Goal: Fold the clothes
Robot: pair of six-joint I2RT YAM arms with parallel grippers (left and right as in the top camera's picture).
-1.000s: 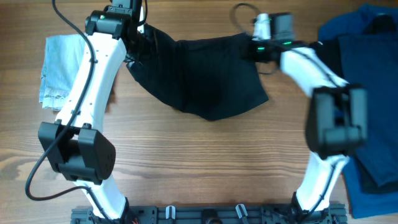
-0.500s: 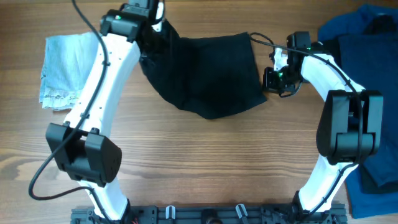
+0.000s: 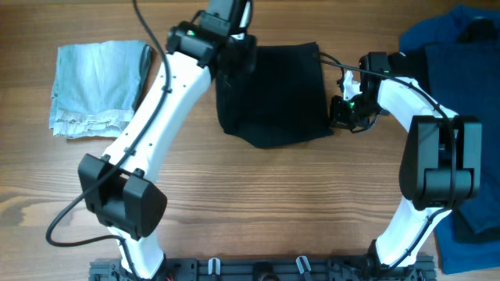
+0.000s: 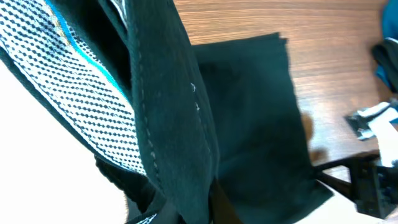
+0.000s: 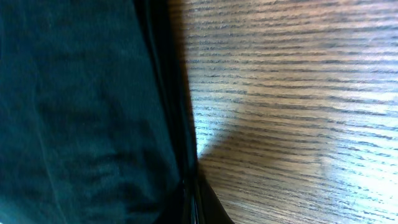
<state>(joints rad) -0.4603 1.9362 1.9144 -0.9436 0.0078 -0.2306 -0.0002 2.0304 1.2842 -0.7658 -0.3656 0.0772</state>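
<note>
The wooden worktop [image 3: 258, 203] is carrying everything. A blue pile [image 3: 461, 94] of garments is lying along its right edge. The black shorts [image 3: 281, 101] are lying at the far middle, mostly flat, with their left edge rising off the wood. A folded piece of pale denim [image 3: 94, 86] is resting at the far left, well apart from them. The left gripper [image 3: 237, 56] is hanging over the shorts' far left corner, its jaws pinching the lifted cloth [image 4: 168, 112] so the mesh lining [image 4: 68, 87] is showing. The right gripper [image 3: 345, 114] is sitting low at the shorts' right hem [image 5: 168, 93], jaws fully closed; whether they are pinching cloth cannot be told.
</note>
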